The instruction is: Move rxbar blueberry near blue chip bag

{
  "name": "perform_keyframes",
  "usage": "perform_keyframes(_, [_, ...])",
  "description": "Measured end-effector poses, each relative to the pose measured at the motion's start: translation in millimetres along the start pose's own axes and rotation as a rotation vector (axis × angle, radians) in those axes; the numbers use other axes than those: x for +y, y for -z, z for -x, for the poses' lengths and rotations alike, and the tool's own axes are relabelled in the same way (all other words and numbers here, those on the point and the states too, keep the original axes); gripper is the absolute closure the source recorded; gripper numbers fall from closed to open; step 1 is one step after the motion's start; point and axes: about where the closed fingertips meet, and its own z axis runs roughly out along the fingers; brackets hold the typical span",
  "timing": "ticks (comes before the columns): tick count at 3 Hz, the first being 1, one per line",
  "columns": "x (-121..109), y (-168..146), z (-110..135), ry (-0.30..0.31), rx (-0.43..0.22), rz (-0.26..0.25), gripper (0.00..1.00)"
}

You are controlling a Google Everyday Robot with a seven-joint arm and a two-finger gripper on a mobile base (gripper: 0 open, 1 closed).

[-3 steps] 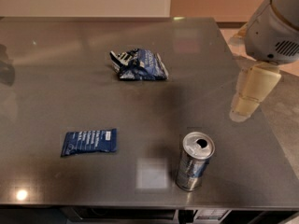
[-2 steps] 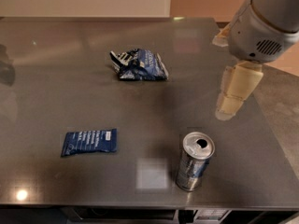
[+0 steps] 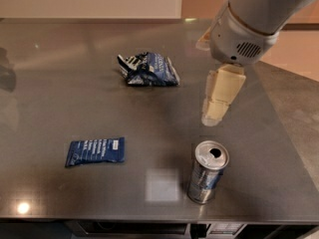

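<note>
The rxbar blueberry [image 3: 95, 151] is a small flat dark-blue wrapper with white lettering, lying at the front left of the grey table [image 3: 60, 83]. The blue chip bag [image 3: 148, 69] is a wrinkly blue-and-white bag further back, near the table's middle. My gripper [image 3: 215, 114] hangs from the white arm [image 3: 254, 19] at the right, its cream fingers pointing down above the table, right of the chip bag and just behind a can. It is far from the bar and holds nothing that I can see.
An opened silver-and-blue drink can [image 3: 208, 172] stands upright near the front edge, right of centre, just below the gripper. The table's right edge [image 3: 284, 118] runs diagonally beside the arm; a light floor lies beyond.
The arm and gripper have moved left and slightly forward over the table, from near the right edge toward the can. The bar, bag and can have not moved.
</note>
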Motion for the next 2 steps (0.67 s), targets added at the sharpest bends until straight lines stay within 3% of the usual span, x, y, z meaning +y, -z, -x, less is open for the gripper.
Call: perform_keyframes(2, [-2, -29, 39, 0.085, -0.055, 0.049, 0.00])
